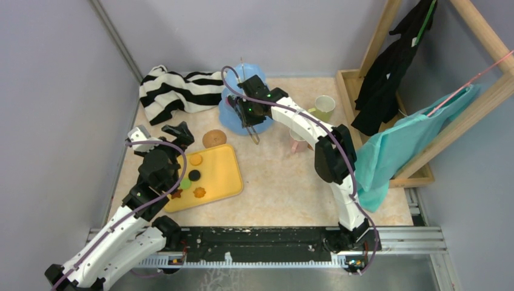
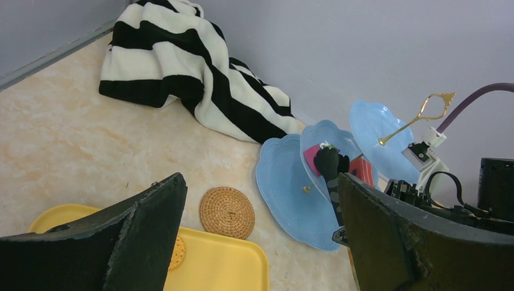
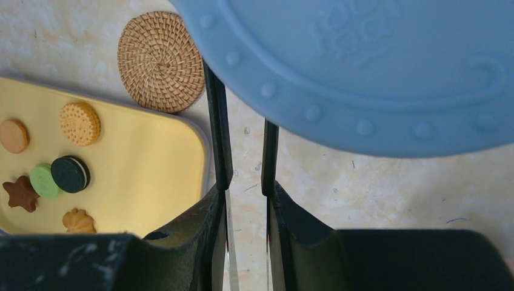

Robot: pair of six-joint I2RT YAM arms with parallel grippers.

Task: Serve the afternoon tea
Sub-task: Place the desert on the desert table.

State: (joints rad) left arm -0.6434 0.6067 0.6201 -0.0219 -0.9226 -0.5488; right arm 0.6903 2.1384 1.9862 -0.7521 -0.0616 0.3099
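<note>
Fingers (image 3: 182,242) on the right gripper (image 3: 245,194) pinch thin tongs (image 3: 217,121) by the stand (image 3: 394,73); the left gripper (image 2: 260,182) gapes empty. Cookies (image 3: 70,173) sit on the tray (image 3: 151,176) (tiny, probably light and slippery): squeeze their edges softly.

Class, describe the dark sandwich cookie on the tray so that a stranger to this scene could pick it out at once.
Find the yellow tray on the left half of the table. On it, look beside the green cookie. The sandwich cookie is the only black one, round, with a white cream band.
</note>
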